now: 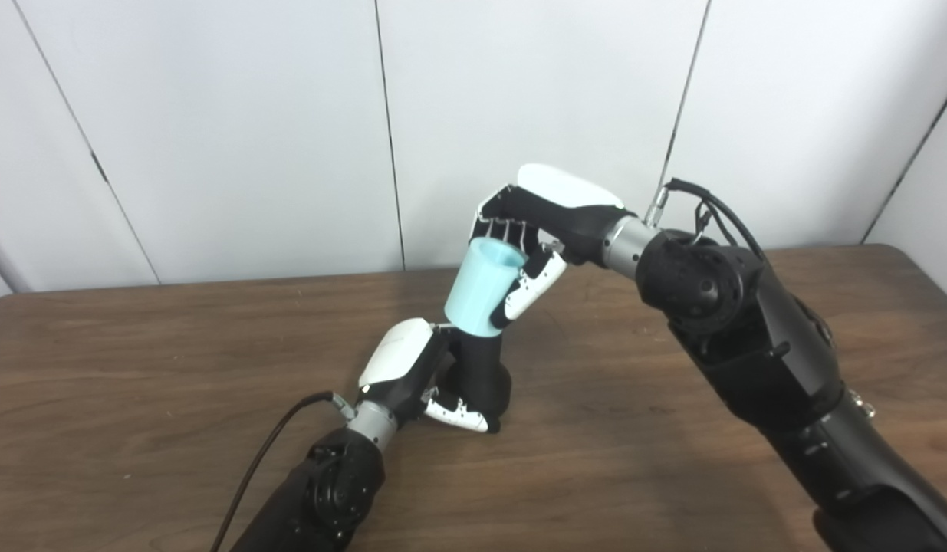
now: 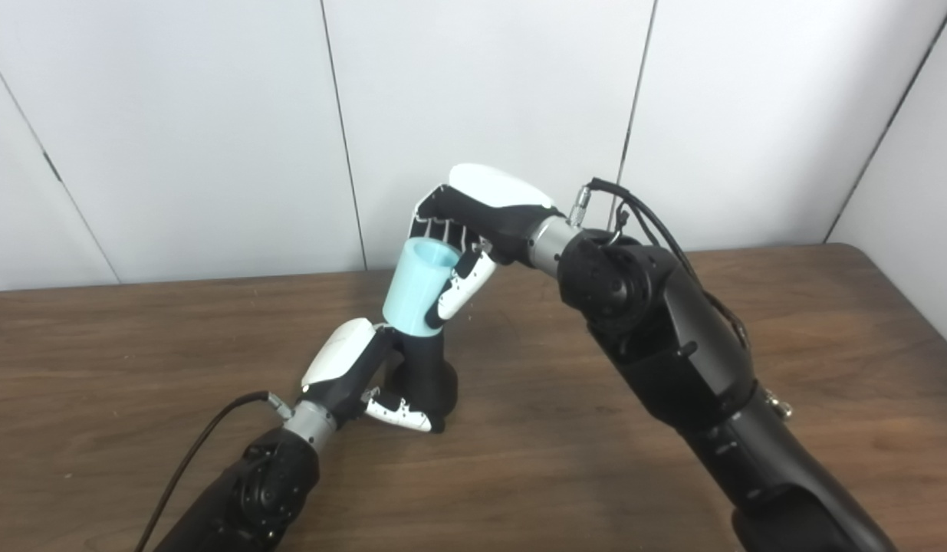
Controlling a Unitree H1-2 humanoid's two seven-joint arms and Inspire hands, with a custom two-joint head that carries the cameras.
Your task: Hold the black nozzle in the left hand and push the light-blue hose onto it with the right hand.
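Already, the two parts meet near the middle of the frame.
Hose: the light-blue hose (image 1: 483, 286) is a short, wide tube just above the centre of the frame, tilted a little to the right, its open mouth facing up and its lower rim sitting on the top of the nozzle.
Nozzle: the black nozzle (image 1: 481, 368) stands just below the hose, in the lower centre, narrower at the top where the hose meets it and wider at the base; the base seems to rest on or very near the counter, and I cannot tell which.
Joint: the lower edge of the hose covers the tip of the nozzle, but how deep the tip is inside is hidden.
Right hand: the right hand (image 1: 531, 230) comes from the upper right and is closed around the hose, with the thumb (image 1: 528, 285) on its right side, the fingers behind it and the palm above its mouth.
Left hand: the left hand (image 1: 415, 368) comes from the lower left and grips the nozzle at its lower part, the fingers wrapped around the base.
Counter: the brown wooden counter (image 1: 136, 368) lies under both arms.
Done: I judge that both parts are held in the correct hands and are lined up and started.
Left: much black body shows below the hose, so probably the right hand must push down further until the hose is seated.
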